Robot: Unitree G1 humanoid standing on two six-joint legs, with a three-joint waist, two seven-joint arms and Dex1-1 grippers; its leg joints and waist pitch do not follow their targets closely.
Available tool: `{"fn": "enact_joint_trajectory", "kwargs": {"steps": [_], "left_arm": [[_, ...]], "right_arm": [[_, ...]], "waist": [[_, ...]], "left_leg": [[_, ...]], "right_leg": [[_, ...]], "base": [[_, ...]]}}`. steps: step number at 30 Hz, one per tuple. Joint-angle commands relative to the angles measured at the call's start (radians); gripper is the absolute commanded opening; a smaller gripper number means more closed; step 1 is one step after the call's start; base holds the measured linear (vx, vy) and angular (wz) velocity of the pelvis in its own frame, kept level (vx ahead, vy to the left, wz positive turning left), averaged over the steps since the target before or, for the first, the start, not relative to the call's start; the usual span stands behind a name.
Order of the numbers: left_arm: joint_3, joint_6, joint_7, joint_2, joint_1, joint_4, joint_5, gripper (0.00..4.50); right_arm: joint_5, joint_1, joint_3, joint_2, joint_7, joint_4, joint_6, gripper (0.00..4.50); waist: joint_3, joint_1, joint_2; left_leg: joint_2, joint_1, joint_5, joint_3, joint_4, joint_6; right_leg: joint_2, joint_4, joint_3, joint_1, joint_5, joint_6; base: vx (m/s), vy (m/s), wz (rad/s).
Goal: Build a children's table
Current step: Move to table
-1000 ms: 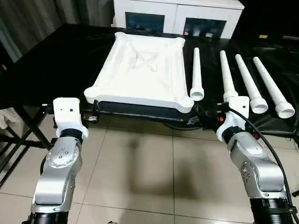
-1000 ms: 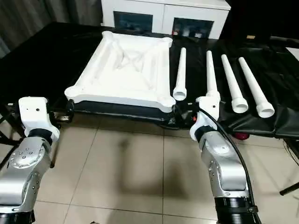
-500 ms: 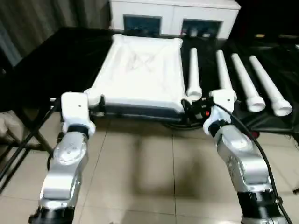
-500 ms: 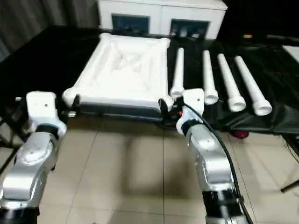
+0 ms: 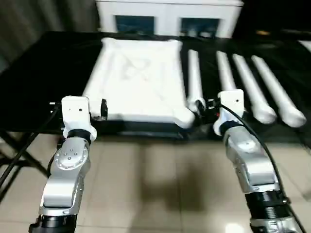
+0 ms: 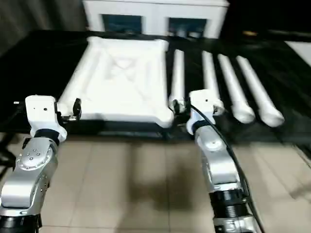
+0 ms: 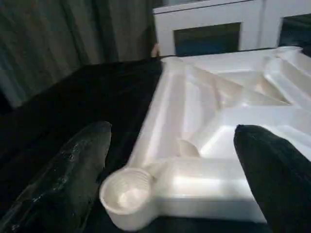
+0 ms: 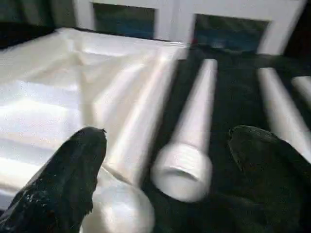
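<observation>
Left fingers: the left gripper has its two black fingers spread wide, holding nothing; between them lies the near left corner socket of the table top.
Right fingers: the right gripper is also spread wide and empty; between its fingers I see the threaded thick end of the nearest leg.
Table top: the white table top lies upside down, ribs facing up, on the black-covered table, near its front edge.
Legs: four white legs lie side by side to the right of the top, thick ends toward the robot. The nearest leg is just beside the right edge of the top.
Behind: a white cabinet with glass doors stands at the far side.
Step in hand: I judge this is the approach, at the very start; no leg is mounted in a socket yet.
Next move: probably the right gripper must close around the thick end of the nearest leg, then lift it and bring it to a socket.
Views compared: the head views show all four legs and both silver arms together. The wrist views show the empty inside of the socket and the thread on the leg, which the head views do not make clear.
</observation>
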Motion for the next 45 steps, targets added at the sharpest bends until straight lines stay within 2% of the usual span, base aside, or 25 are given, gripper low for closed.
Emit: {"fn": "enact_joint_trajectory", "kwargs": {"steps": [1,2,3,4,6,7,9,10,12,13,14,15,19,20,21,22,23,27,28,29,31,33,35,37,45], "left_arm": [[0.008,0.011,-0.007,-0.001,-0.005,0.005,0.001,4.5],[0.009,0.011,-0.007,-0.004,-0.006,0.007,0.001,4.5],[0.009,0.011,-0.007,-0.005,-0.007,0.008,0.001,4.5],[0.008,0.01,-0.006,-0.009,-0.008,0.01,0.001,4.5],[0.005,0.009,-0.006,-0.014,-0.008,0.012,0.003,4.5],[0.003,0.01,-0.006,-0.016,-0.009,0.012,0.004,4.5],[0.004,0.009,-0.008,-0.019,-0.01,0.014,0.002,4.5],[0.003,0.008,-0.009,-0.02,-0.009,0.016,0.001,4.5],[0.003,0.008,-0.009,-0.021,-0.01,0.019,0.002,4.5],[0.007,0.006,-0.011,-0.022,-0.011,0.022,0.003,4.5],[0.01,0.005,-0.012,-0.024,-0.012,0.025,0.004,4.5],[0.017,0.004,-0.012,-0.027,-0.013,0.027,0.004,4.5],[0.012,0.002,-0.015,-0.02,-0.004,0.024,0.005,4.5],[0.011,0.001,-0.016,-0.018,-0.001,0.023,0.004,4.5],[0.01,0.0,-0.021,-0.014,0.001,0.021,0.003,4.5],[0.009,0.0,-0.026,-0.01,0.002,0.02,0.003,4.5],[0.009,-0.001,-0.041,-0.004,0.002,0.021,0.008,4.5],[-0.007,-0.013,-0.123,-0.005,0.006,0.01,-0.037,4.5],[-0.039,0.013,-0.2,-0.004,0.023,-0.018,-0.091,4.5],[-0.054,0.017,-0.221,0.003,0.028,-0.026,-0.098,4.5],[-0.11,-0.014,-0.289,0.035,0.053,-0.047,-0.096,4.5],[-0.149,-0.03,-0.347,0.058,0.069,-0.059,-0.104,4.5],[-0.18,0.003,-0.419,0.07,0.077,-0.078,-0.154,4.5],[-0.191,0.021,-0.458,0.075,0.074,-0.087,-0.177,4.5],[-0.266,0.124,-0.663,0.168,0.051,-0.142,-0.27,4.5]], "right_arm": [[0.018,0.009,-0.004,0.005,0.009,-0.027,0.019,4.44],[0.021,0.01,0.001,0.005,0.017,-0.034,0.025,4.44],[0.022,0.01,0.002,0.005,0.021,-0.036,0.027,4.44],[0.027,0.011,0.005,0.003,0.03,-0.043,0.032,4.44],[0.034,0.016,0.003,0.003,0.043,-0.051,0.037,4.44],[0.036,0.016,0.001,0.004,0.048,-0.054,0.04,4.44],[0.049,0.018,-0.011,0.006,0.05,-0.059,0.059,4.44],[0.052,0.017,-0.014,0.004,0.052,-0.058,0.069,4.44],[0.054,0.016,-0.015,0.001,0.057,-0.056,0.078,4.44],[0.05,0.013,-0.01,-0.005,0.063,-0.053,0.079,4.44],[0.048,0.01,-0.007,-0.01,0.066,-0.051,0.079,4.44],[0.044,0.004,0.006,-0.02,0.085,-0.051,0.07,4.44],[0.049,-0.011,0.005,-0.014,0.107,-0.055,0.095,4.44],[0.049,-0.015,0.008,-0.015,0.111,-0.056,0.102,4.44],[0.05,-0.02,0.012,-0.016,0.114,-0.058,0.117,4.44],[0.052,-0.026,0.013,-0.016,0.112,-0.059,0.139,4.44],[0.051,-0.038,0.024,-0.026,0.109,-0.064,0.21,4.44],[0.054,-0.043,0.032,-0.041,0.111,-0.075,0.271,4.44],[0.04,-0.059,0.037,-0.058,0.093,-0.075,0.378,4.44],[0.034,-0.065,0.038,-0.062,0.09,-0.075,0.411,4.44],[0.044,-0.077,0.01,-0.064,0.081,-0.078,0.465,4.44],[0.043,-0.093,-0.002,-0.083,0.079,-0.076,0.53,4.44],[0.03,-0.118,-0.011,-0.117,0.077,-0.06,0.591,4.44],[0.028,-0.138,-0.014,-0.136,0.084,-0.053,0.617,4.44],[0.031,-0.262,0.016,-0.245,0.152,0.037,0.751,4.44]], "waist": [[-0.074,0.024,0.009],[-0.074,0.012,0.02],[-0.077,-0.054,0.032],[-0.094,-0.07,0.012],[-0.063,-0.024,-0.049],[-0.074,0.028,-0.088],[-0.075,0.036,-0.065],[-0.058,0.04,-0.047],[-0.062,0.036,0.021],[-0.073,-0.003,0.093],[-0.079,-0.035,0.094],[-0.076,-0.023,0.089],[-0.04,-0.022,0.032],[-0.033,-0.024,0.017],[-0.025,-0.012,-0.018],[-0.025,0.013,-0.058],[-0.03,0.028,-0.04],[-0.038,0.039,-0.024],[-0.054,0.042,0.01],[-0.075,0.014,0.061],[-0.106,-0.009,0.051],[-0.105,0.005,0.033],[-0.086,0.026,-0.018],[-0.096,0.035,-0.023],[-0.034,-0.009,-0.007]], "left_leg": [[-0.062,0.027,0.359,-0.019,-0.002,0.251],[-0.03,0.08,0.421,-0.056,-0.009,0.262],[0.128,0.231,0.576,-0.203,-0.023,0.419],[0.179,0.235,0.612,-0.25,-0.026,0.481],[-0.092,0.035,0.319,-0.084,0.031,0.246],[-0.117,-0.131,-0.022,-0.055,0.195,0.177],[-0.064,-0.244,0.053,-0.081,0.262,0.03],[-0.034,-0.233,0.138,-0.092,0.223,-0.036],[0.003,-0.203,0.413,-0.097,0.04,-0.002],[0.045,-0.109,0.503,-0.148,-0.032,0.093],[0.125,-0.048,0.331,-0.25,-0.055,0.331],[0.142,-0.042,0.206,-0.255,-0.05,0.368],[0.113,-0.082,-0.363,-0.166,-0.119,0.307],[0.099,-0.096,-0.43,-0.15,-0.13,0.273],[0.044,-0.084,-0.482,-0.088,-0.09,0.184],[-0.029,-0.116,-0.192,-0.032,0.106,0.127],[-0.025,-0.177,0.027,-0.055,0.171,0.072],[-0.011,-0.178,0.13,-0.058,0.062,0.063],[0.021,-0.148,0.26,-0.055,-0.018,0.07],[0.102,-0.051,0.39,-0.123,-0.048,0.122],[0.186,0.038,0.961,-0.207,0.009,0.274],[0.13,0.02,1.45,-0.189,0.051,0.216],[-0.021,-0.106,0.904,-0.08,0.038,0.106],[0.0,-0.142,0.563,-0.065,0.008,0.041],[0.054,-0.104,-0.212,-0.047,-0.068,-0.115]], "right_leg": [[0.082,0.013,0.034,0.082,0.54,-0.14],[0.091,0.043,0.013,0.023,0.503,-0.093],[0.0,0.123,-0.033,-0.207,0.08,0.016],[-0.083,0.159,-0.018,-0.256,-0.079,0.064],[-0.06,0.024,0.051,-0.059,0.155,-0.01],[-0.146,-0.047,0.2,0.141,0.091,-0.118],[-0.168,0.025,0.197,0.19,0.66,-0.252],[-0.169,0.003,0.137,0.13,0.907,-0.27],[-0.069,-0.053,-0.026,0.086,0.577,-0.204],[0.048,0.044,-0.123,0.052,0.233,-0.083],[0.055,0.168,-0.113,-0.052,-0.114,-0.02],[0.03,0.175,-0.088,-0.064,-0.151,-0.009],[0.0,0.149,-0.039,-0.106,0.104,0.018],[-0.012,0.109,-0.028,-0.092,0.117,0.003],[-0.061,-0.041,0.016,-0.086,0.003,-0.024],[-0.17,-0.156,0.118,-0.01,-0.56,-0.022],[-0.189,-0.158,0.139,0.04,-0.792,-0.023],[-0.098,-0.146,0.076,0.081,-0.398,-0.223],[-0.049,-0.115,0.026,0.065,-0.172,-0.231],[0.006,-0.013,-0.037,-0.033,0.068,-0.15],[-0.04,0.059,-0.018,-0.146,0.169,-0.026],[-0.067,0.014,0.02,-0.161,0.368,0.069],[-0.064,-0.017,0.034,-0.083,0.66,-0.005],[-0.075,-0.006,0.032,-0.037,0.756,-0.074],[-0.072,-0.07,0.016,-0.073,-0.128,-0.196]], "base": [[0.175,-0.005,0.26],[0.175,-0.005,0.26],[0.127,-0.095,-0.12],[-0.022,-0.142,-0.4],[-0.027,-0.11,-0.24],[0.161,0.028,0.19],[0.203,0.042,0.15],[0.0,0.0,0.0],[0.0,0.0,0.0],[0.189,0.027,-0.42],[0.189,0.027,-0.42],[0.163,0.028,-0.27],[0.117,0.023,0.04],[0.07,-0.033,-0.04],[0.115,-0.106,0.06],[0.16,-0.109,0.04],[0.16,-0.109,0.04],[0.139,-0.021,0.05],[0.183,0.086,0.2],[0.183,0.086,0.2],[0.172,0.108,0.04],[0.085,0.093,0.0],[-0.013,0.061,0.05],[0.0,0.0,0.0],[-0.059,-0.004,0.03]]}}
